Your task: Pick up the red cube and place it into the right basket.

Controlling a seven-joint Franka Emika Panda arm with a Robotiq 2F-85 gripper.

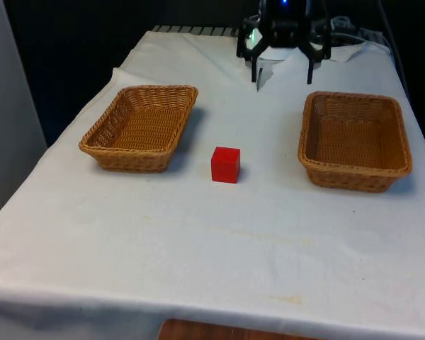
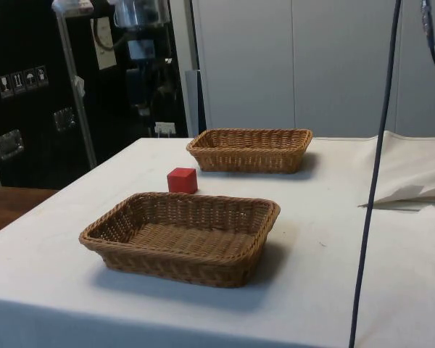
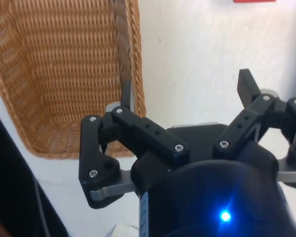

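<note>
The red cube (image 1: 225, 164) (image 2: 182, 180) rests on the white cloth between two wicker baskets, a little nearer the camera than they are. The right basket (image 1: 354, 140) (image 2: 181, 235) (image 3: 54, 74) is empty, as is the left basket (image 1: 142, 127) (image 2: 250, 148). My gripper (image 1: 284, 74) (image 3: 186, 91) hangs open above the table's far end, well behind the cube and between the two baskets, holding nothing. A thin edge of the cube (image 3: 254, 1) shows beyond the fingertips in the wrist view.
A dark cable (image 2: 373, 181) hangs down on the side view's right, over folded cloth (image 2: 413, 188). The white cloth (image 1: 212, 241) stretches wide towards the front edge.
</note>
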